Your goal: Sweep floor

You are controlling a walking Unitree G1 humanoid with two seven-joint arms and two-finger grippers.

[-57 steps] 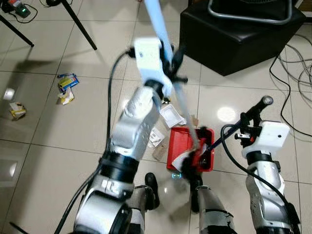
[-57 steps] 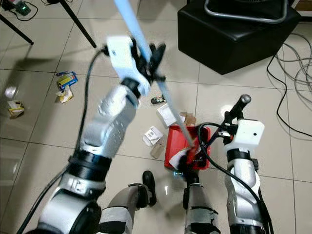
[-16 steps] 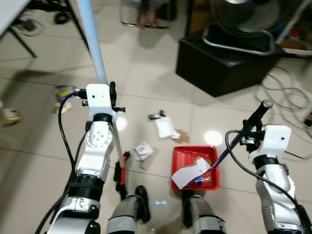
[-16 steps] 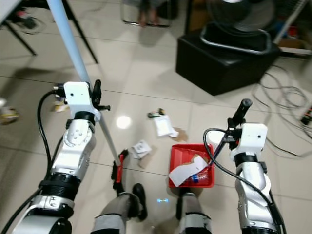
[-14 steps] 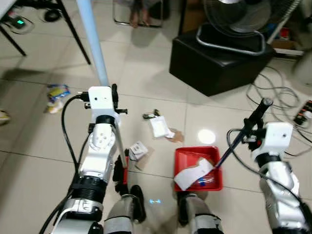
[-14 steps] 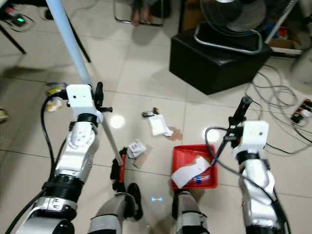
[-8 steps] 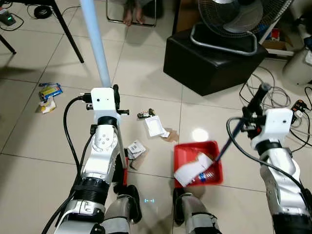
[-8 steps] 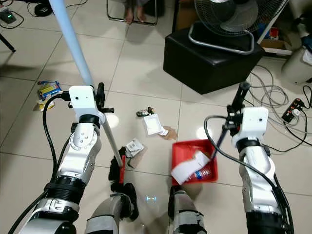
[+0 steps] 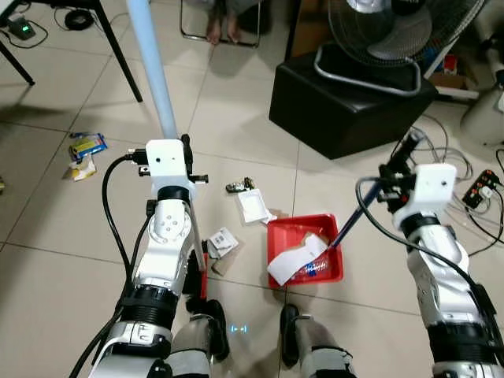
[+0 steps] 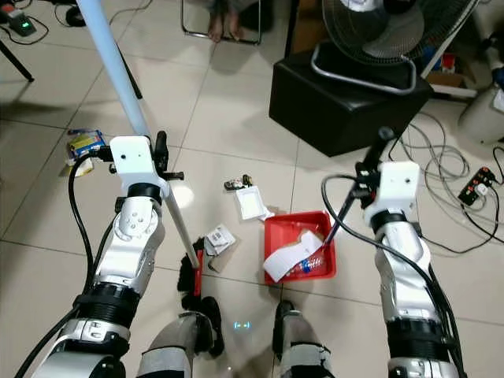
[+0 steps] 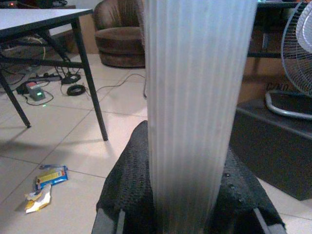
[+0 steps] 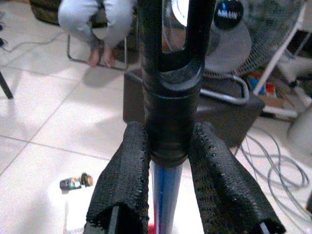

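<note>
The left pincer [image 11: 187, 214] is pinching the pale blue ribbed broom handle [image 9: 153, 71], which stands nearly upright; its black and red broom head [image 10: 191, 276] rests on the floor below the pincer, beside the robot's feet. The right pincer [image 12: 165, 195] is pinching the black grip of the dustpan handle [image 12: 168, 73]; the red plastic dustpan [image 9: 307, 248] lies on the floor below and to the left of it, with white paper [image 9: 291, 260] inside. Between both pincers, scraps lie on the beige glossy tile floor [image 9: 71, 213]: a white packet [image 9: 253, 206] and a small carton [image 9: 222, 240]. Ahead of the right pincer stand a black box [image 9: 346, 102] carrying a fan [image 9: 394, 31], and grey cables [image 9: 480, 197] to its right. A yellow and blue wrapper [image 9: 83, 147] lies left of the left pincer, near a black counter leg [image 9: 118, 47]
</note>
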